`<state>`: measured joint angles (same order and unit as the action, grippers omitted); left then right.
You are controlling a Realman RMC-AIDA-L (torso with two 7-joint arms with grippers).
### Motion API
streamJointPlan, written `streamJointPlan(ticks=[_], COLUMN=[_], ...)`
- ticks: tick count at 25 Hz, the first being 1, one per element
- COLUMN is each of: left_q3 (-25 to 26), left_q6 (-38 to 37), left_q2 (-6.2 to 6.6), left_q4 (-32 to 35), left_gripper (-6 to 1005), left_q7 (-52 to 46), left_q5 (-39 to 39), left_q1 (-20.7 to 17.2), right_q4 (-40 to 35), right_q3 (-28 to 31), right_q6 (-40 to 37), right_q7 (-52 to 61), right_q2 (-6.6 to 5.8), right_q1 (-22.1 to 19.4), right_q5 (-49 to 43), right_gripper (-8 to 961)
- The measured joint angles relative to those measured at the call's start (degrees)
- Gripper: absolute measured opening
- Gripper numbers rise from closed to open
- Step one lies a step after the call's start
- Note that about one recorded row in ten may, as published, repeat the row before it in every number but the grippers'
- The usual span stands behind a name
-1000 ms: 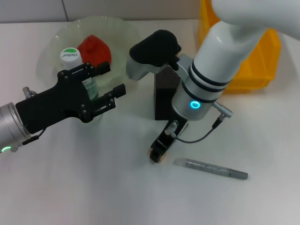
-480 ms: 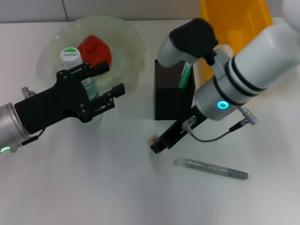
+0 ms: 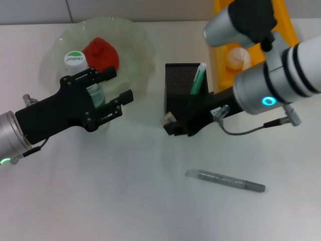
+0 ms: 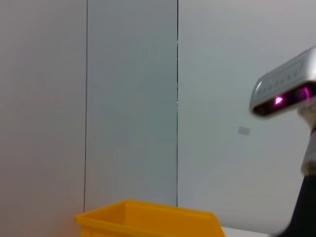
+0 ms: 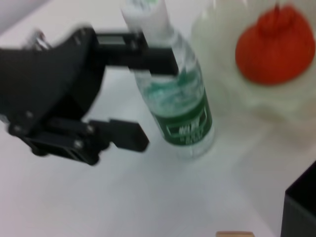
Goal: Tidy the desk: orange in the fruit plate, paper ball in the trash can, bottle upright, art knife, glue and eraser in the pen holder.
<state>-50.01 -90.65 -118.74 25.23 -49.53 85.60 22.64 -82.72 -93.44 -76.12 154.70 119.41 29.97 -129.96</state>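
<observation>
Right gripper point(image 3: 169, 124) at the near side of the pen holder point(image 3: 185, 95), pinching a small tan eraser point(image 3: 167, 119).
Left gripper point(image 3: 108, 93) stood with its jaws spread in front of the upright bottle point(image 5: 170, 76), not clamping it, beside the fruit plate point(image 3: 133, 37) holding the orange point(image 3: 102, 52). A grey art knife point(image 3: 225, 181) lay on the desk point(image 3: 100, 191), nearer than the holder; the paper ball point(image 3: 237, 58) sat in the yellow trash can point(image 3: 281, 17).
</observation>
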Motion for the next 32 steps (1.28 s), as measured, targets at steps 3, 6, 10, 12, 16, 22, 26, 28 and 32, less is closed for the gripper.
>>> streamJointPlan(ticks=[3,6,10,12,16,22,26,28,32], left_q3=[0.0,0.0,0.0,0.0,0.0,0.0,0.0,0.0,0.1], left_q6=[0.0,0.0,0.2,0.3,0.4,0.4,0.5,0.5,0.8], left_q2=[0.0,0.0,0.0,0.0,0.0,0.0,0.0,0.0,0.0], left_q4=[0.0,0.0,-0.3,-0.6,-0.6,-0.6,-0.8,-1.2,-1.6], left_gripper=[647,647,647,647,648,648,648,648,648], left_q7=[0.0,0.0,0.0,0.0,0.0,0.0,0.0,0.0,0.3], left_q5=[0.0,0.0,0.0,0.0,0.0,0.0,0.0,0.0,0.0], left_q1=[-0.1,-0.1,-0.2,-0.2,-0.2,-0.2,0.1,0.4,0.7], right_q4=[-5.3,-9.9,-15.5,-18.4,-22.2,-22.8,-18.3,-14.2,-1.8], right_q3=[1.4,3.2,5.8,7.2,10.4,14.5,17.6,20.1,27.0], right_q6=[-1.3,-2.7,-4.1,-4.7,-5.8,-5.7,-4.2,-3.7,-4.4], right_q7=[-0.3,-0.4,-0.6,-1.0,-1.2,-3.5,-10.0,-15.2,-25.8], right_q2=[0.08,0.17,0.2,0.21,0.21,0.32,0.27,0.12,-0.08], right_q1=[-2.1,-3.4,-4.8,-5.6,-6.7,-8.7,-10.9,-11.8,-11.6], right_q5=[0.0,0.2,0.1,0.0,0.1,0.6,7.3,13.0,23.5], right_gripper=[267,267,267,267,267,266,266,267,267])
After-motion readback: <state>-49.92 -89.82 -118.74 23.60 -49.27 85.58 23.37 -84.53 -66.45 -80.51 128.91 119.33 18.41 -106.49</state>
